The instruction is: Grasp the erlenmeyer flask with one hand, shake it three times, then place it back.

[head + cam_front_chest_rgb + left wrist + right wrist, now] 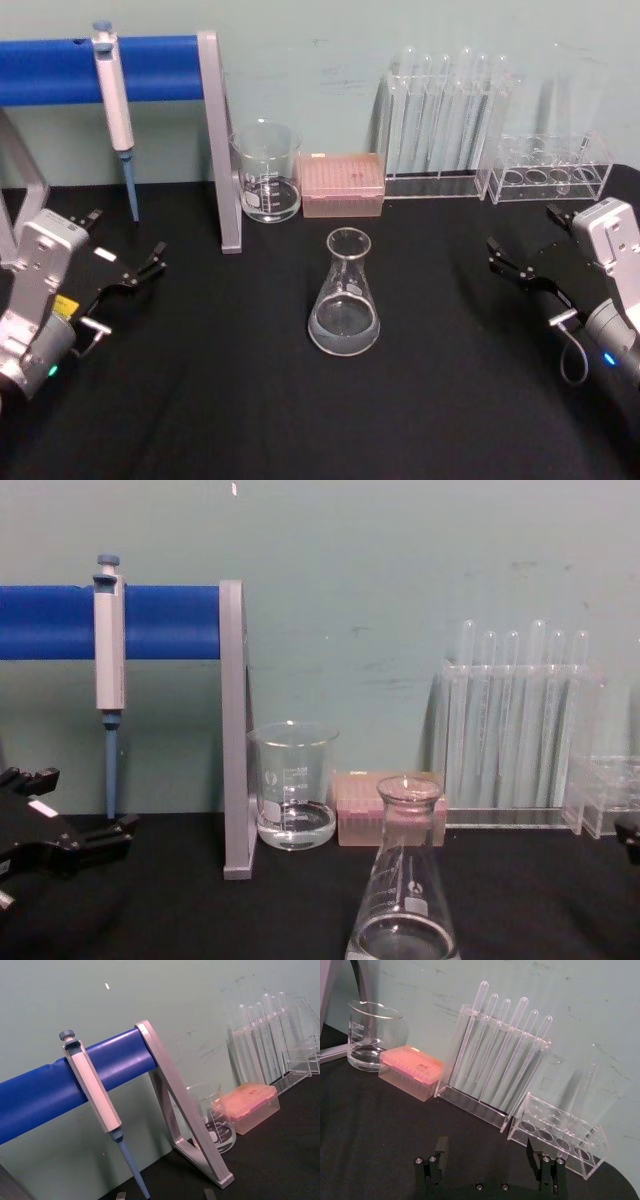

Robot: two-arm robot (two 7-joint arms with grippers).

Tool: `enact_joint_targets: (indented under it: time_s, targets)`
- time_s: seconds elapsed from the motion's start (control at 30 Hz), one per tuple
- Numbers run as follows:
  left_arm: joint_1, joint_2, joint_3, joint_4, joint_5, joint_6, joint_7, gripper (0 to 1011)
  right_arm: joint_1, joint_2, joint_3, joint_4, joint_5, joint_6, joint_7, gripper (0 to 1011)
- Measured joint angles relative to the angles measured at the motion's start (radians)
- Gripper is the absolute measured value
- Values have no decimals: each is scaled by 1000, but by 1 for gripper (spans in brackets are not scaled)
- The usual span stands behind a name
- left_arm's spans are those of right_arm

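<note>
The black desk carries a blue-barred stand along its back-left edge and clear tube racks along the back right. The left gripper hovers near the desk's left edge and the right gripper near its right edge. Both have their fingers spread and hold nothing. The erlenmeyer flask stands upright mid-desk, well apart from both, with a little clear liquid in its base. A beaker and a pink box sit behind it. By the look of it no step is under way: grasping, three shakes and setting down all appear left to do.
</note>
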Motion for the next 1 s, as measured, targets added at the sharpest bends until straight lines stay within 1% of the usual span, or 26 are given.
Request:
enact_joint_targets:
  time_s: [1.0]
  targets:
    - [0, 0, 0, 0, 0, 0, 0, 1001, 0, 0, 0, 0, 0, 0, 0, 1003]
